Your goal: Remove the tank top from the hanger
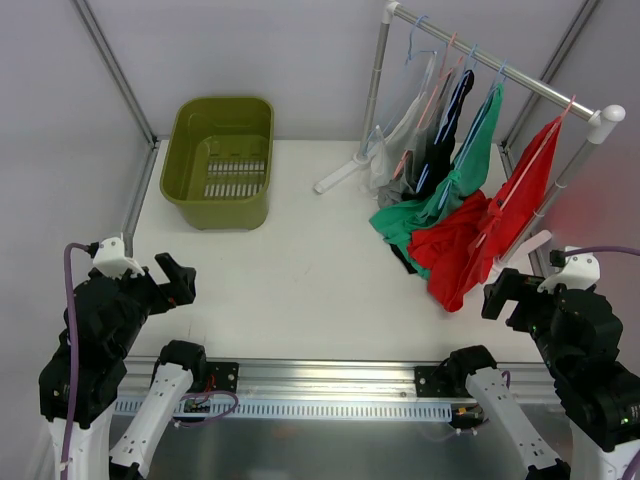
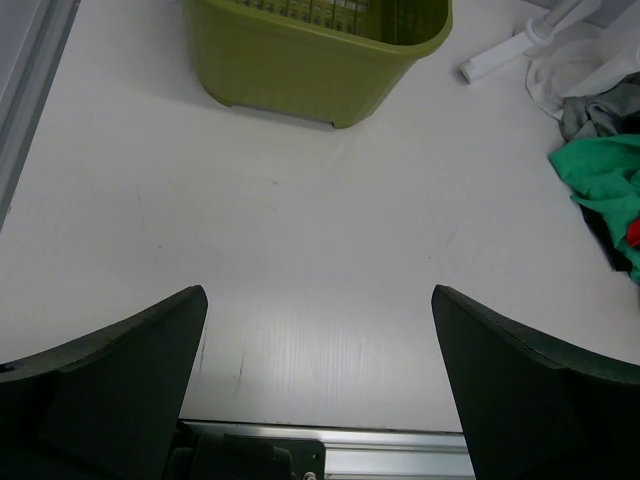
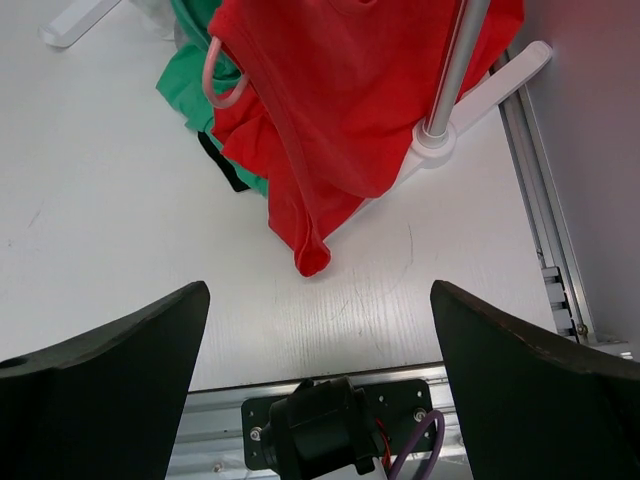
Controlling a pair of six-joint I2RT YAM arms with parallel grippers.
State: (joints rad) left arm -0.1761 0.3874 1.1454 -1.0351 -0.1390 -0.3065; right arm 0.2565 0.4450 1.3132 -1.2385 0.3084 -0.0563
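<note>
A green basket (image 1: 220,160) is seen at the far left of the table (image 1: 300,280), standing upright; from above, its slotted floor and inner walls are shown in full. In the left wrist view only its near wall (image 2: 320,60) and part of the rim are caught.

At the far right a clothes rail (image 1: 500,75) is set slantwise, and several garments are hung from it: a pale one, a dark one, a green top (image 1: 460,175) and, at the near end, the red tank top (image 1: 480,235). The red tank top is carried on a pink hanger (image 1: 540,150) (a curved end of it is seen in the right wrist view against the cloth (image 3: 222,85)), and its lower folds are draped down onto the table beside the rail's white foot (image 3: 490,85).

The right gripper (image 1: 500,292) is held well above the table's front right corner, its fingers (image 3: 110,390) spread wide with nothing between them. The red hem (image 3: 310,255) is seen ahead of the gap, near but not touched.

The left gripper (image 1: 175,280) is likewise spread wide and grips nothing; in its own view (image 2: 318,330) bare table is framed, and the tank top is well apart from it.
</note>
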